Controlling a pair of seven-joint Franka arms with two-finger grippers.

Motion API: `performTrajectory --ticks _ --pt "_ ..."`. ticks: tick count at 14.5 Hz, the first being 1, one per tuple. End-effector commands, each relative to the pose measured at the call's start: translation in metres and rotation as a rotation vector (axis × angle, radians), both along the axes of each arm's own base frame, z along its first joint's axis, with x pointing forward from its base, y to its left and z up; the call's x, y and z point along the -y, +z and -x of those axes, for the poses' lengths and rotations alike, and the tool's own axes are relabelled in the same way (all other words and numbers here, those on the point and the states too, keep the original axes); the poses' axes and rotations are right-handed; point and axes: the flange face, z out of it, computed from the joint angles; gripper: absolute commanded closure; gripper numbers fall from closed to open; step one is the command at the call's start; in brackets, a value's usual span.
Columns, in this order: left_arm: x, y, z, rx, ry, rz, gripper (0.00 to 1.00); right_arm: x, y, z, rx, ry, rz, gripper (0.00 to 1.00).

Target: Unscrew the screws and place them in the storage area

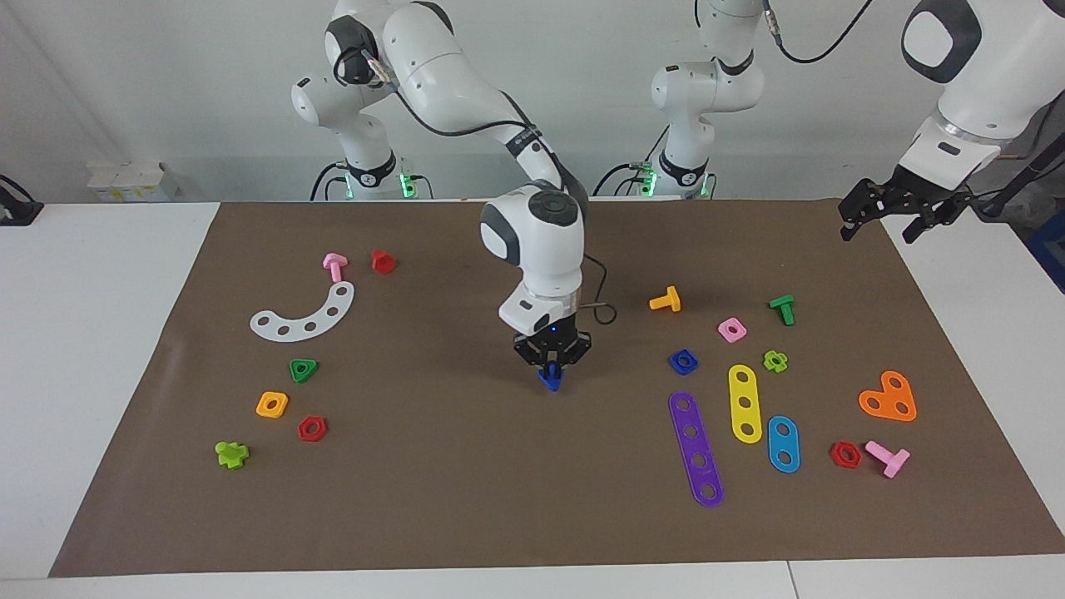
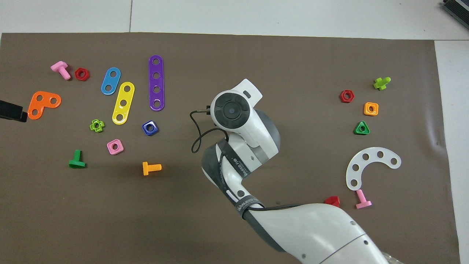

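Bolt (image 1: 549, 378), dark blue, sits pinched in the jaws of the right gripper (image 1: 551, 372), which points straight down over the bare middle of the brown mat (image 1: 466, 499), roughly midway between the worktop's two ends; from above, the arm's own wrist hides both gripper and bolt. Whether the bolt touches the mat cannot be told. The storage area (image 1: 250, 366) lies toward the right arm's end of the worktop, well apart from the bolt: there a white curved strip (image 1: 304, 314) lies with a green triangle nut (image 1: 304, 369), an orange square nut (image 1: 272, 404) and a red hex nut (image 1: 312, 428) farther from the robots than it, a lime cross piece (image 1: 232, 453) farther out still toward that corner, and a pink bolt (image 1: 334, 265) and a small red piece (image 1: 383, 261) nearer the robots. Toward the left arm's end lie a blue nut (image 1: 682, 361), purple strip (image 1: 696, 449), yellow strip (image 1: 745, 403) and blue strip (image 1: 783, 443), with an orange bolt (image 1: 666, 300) and green bolt (image 1: 782, 309) nearer the robots. The left gripper (image 1: 882, 225) waits in the air by the middle of the mat's side at the left arm's end, its jaws spread wide and holding nothing.
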Motion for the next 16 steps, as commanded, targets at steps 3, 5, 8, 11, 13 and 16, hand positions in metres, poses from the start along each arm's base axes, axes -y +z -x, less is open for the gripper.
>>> performTrajectory --ticks 3,5,8,11,13,16 --pt "-0.002 0.014 -0.014 -0.047 0.007 -0.020 0.00 0.188 0.056 -0.001 -0.014 0.045 0.035 1.00" --pt "-0.003 0.017 -0.021 -0.061 0.012 -0.023 0.00 0.243 0.039 0.005 -0.042 0.056 0.044 1.00" --pt "0.000 0.018 -0.027 -0.063 0.007 -0.031 0.00 0.305 -0.002 0.033 -0.013 0.069 0.049 1.00" --pt "0.010 0.018 -0.026 -0.050 -0.011 -0.037 0.00 0.326 -0.026 0.054 -0.010 0.056 0.046 1.00" --pt "0.015 0.019 -0.027 -0.047 -0.020 -0.027 0.00 0.327 -0.038 0.062 0.002 0.055 0.045 1.00" --pt "0.019 0.020 -0.030 -0.026 -0.028 -0.027 0.00 0.334 -0.052 0.072 0.003 0.041 0.041 1.00"
